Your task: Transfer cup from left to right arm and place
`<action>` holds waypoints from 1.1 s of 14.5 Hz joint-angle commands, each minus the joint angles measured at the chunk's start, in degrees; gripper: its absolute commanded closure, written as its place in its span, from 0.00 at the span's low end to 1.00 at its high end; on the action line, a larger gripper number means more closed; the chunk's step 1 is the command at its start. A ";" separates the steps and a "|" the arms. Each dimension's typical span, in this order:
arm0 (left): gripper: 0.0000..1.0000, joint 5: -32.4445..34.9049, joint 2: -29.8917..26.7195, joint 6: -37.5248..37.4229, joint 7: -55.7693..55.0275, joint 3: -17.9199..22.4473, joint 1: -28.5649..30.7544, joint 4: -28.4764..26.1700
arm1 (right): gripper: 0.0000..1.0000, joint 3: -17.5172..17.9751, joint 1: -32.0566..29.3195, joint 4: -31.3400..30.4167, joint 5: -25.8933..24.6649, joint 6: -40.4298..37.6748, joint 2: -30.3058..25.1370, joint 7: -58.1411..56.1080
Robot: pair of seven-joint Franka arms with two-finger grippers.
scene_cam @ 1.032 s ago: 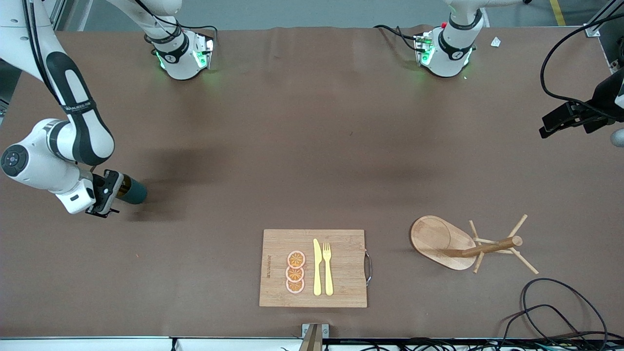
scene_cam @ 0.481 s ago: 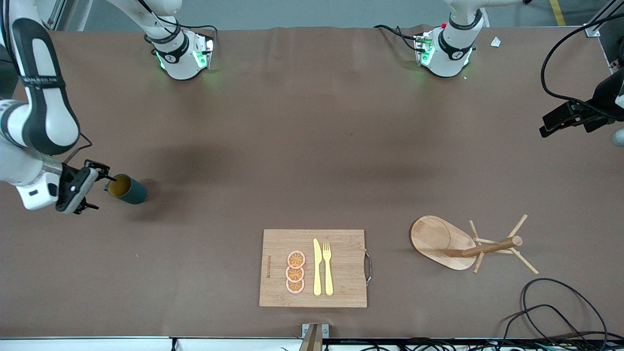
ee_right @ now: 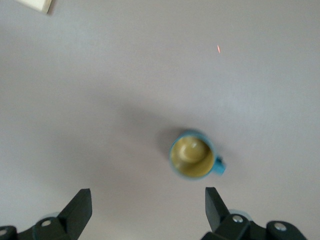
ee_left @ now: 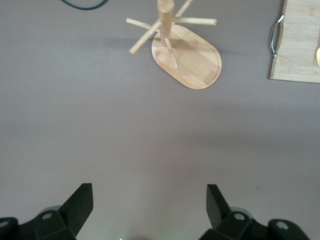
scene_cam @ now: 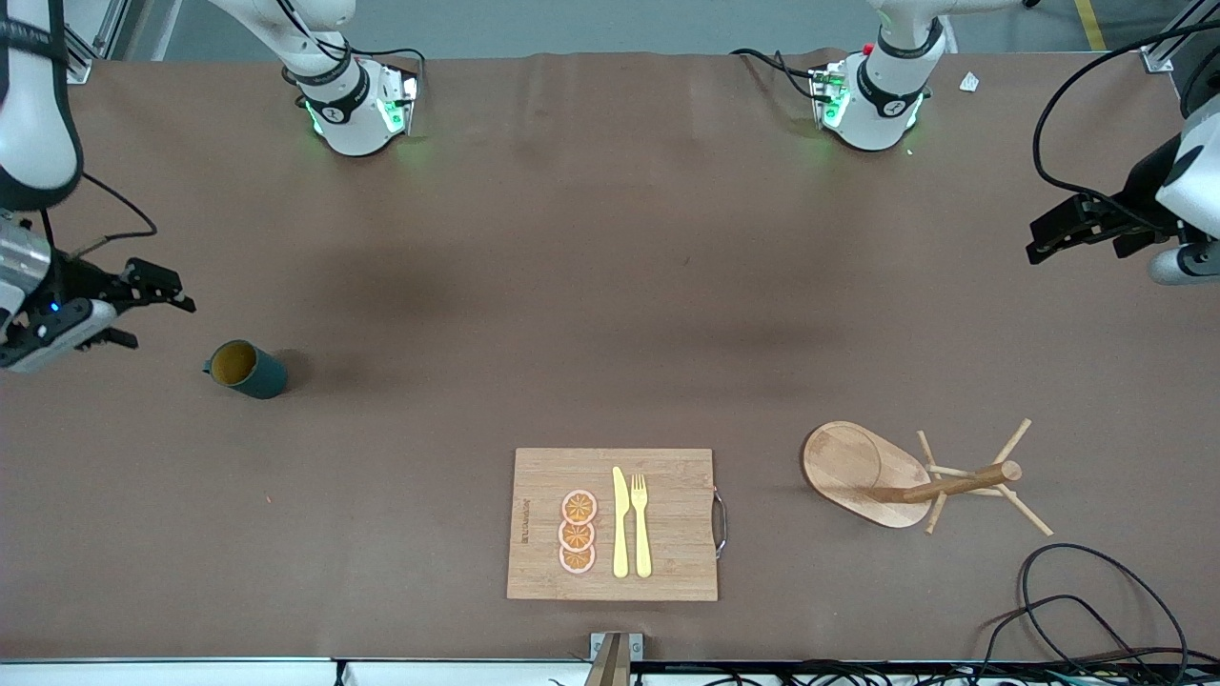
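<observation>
The dark teal cup [scene_cam: 246,369] stands upright on the table toward the right arm's end, its tan inside showing and its small handle pointing toward the table's end. My right gripper [scene_cam: 152,319] is open and empty in the air, beside and above the cup, clear of it. In the right wrist view the cup [ee_right: 192,155] lies well below the open right gripper [ee_right: 148,202]. My left gripper [scene_cam: 1034,243] is open and empty in the air at the left arm's end, and the arm waits. The left wrist view shows its open gripper [ee_left: 150,200] over bare table.
A wooden peg rack [scene_cam: 915,476] on an oval base stands toward the left arm's end and also shows in the left wrist view [ee_left: 187,55]. A cutting board [scene_cam: 667,524] with orange slices, a knife and a fork lies at the near middle. Black cables [scene_cam: 1077,610] lie at the near corner.
My right gripper let go of the cup, opened and pulled up and away toward the table's end. The cup stays standing on the table. The left gripper shifted slightly.
</observation>
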 commanded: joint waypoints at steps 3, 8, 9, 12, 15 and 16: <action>0.00 0.15 -2.72 -1.84 0.67 -1.74 0.32 -0.91 | 0.00 0.79 2.97 -6.28 1.09 -0.43 -8.34 23.23; 0.00 0.06 -2.19 -3.00 0.84 -1.74 0.23 0.15 | 0.00 0.79 4.74 -8.57 -0.13 -3.76 -14.67 27.93; 0.00 -0.03 -2.11 -3.00 0.93 -1.74 0.32 0.93 | 0.00 0.70 4.56 -7.96 -2.58 -5.17 -15.46 28.02; 0.00 -0.12 -0.79 -3.00 0.93 -1.65 0.49 1.56 | 0.00 0.44 4.38 -4.71 -4.10 -6.59 -15.99 27.31; 0.00 0.23 -0.70 -2.91 0.76 -1.65 0.49 1.56 | 0.00 0.53 4.39 -0.84 -8.04 -8.68 -15.64 26.87; 0.00 0.41 -0.70 -2.91 0.58 -1.65 0.41 1.56 | 0.00 0.26 4.12 -0.83 -8.31 -10.61 -15.82 27.14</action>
